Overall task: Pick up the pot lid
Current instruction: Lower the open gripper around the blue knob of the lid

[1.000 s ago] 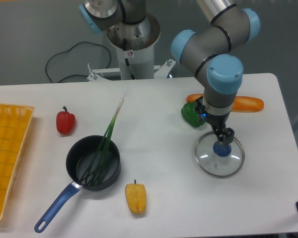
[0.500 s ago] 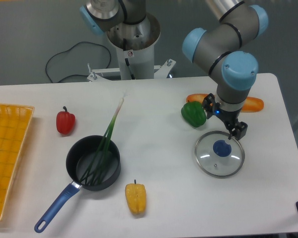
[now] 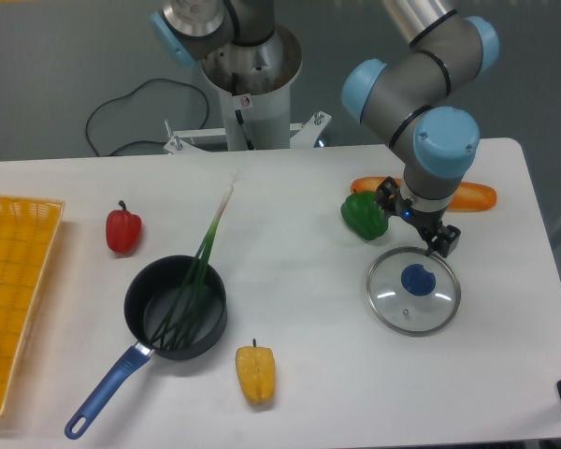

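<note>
- pot lid (image 3: 393,304), one, blue-knobbed: lay towards the right edge of the bench (image 3: 299,234), as viewed
- gripper (image 3: 414,223), one: hung near the pot lid, jaws apart
- green vegetable (image 3: 363,216), one: left narrow room beside the pot lid
- black pan (image 3: 131,304), one: stood across a wide gap

The arm (image 3: 476,47) reaches in from the top, its end effector (image 3: 416,222) pointing downward, fingers (image 3: 388,194) apart.
</note>
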{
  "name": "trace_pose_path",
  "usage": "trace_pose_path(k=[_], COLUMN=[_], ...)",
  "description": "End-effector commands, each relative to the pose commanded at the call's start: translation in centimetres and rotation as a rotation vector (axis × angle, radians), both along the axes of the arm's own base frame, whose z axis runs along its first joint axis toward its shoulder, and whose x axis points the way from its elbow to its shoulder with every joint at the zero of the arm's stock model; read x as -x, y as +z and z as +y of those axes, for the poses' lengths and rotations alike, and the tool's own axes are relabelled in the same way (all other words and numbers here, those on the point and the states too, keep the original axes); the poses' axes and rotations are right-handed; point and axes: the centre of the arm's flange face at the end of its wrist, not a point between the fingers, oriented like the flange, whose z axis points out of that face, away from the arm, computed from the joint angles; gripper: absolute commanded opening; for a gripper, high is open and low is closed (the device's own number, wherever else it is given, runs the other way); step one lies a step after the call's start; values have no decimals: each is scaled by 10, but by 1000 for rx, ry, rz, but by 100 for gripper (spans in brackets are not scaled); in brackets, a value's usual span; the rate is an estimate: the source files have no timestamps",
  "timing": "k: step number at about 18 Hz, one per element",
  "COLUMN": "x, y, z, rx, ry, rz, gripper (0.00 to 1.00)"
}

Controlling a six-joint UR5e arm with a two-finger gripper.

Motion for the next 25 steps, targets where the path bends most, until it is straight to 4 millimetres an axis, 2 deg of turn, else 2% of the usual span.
trace_pose_path(k=[4,8,11,17,21,23,25], x=[6,12,25,44,49,51,52], y=[-16,-19,-21,-25,-23,-31,-31], z=[4,6,12,26,28,28,27], rx=[9,3,-8,-49,-76,-73,-77], ry=[83,114,189,209,217,219,222], rz=[-13,-14,-2,5,13,0,-2], gripper=[100,100,100,100,100,100,100])
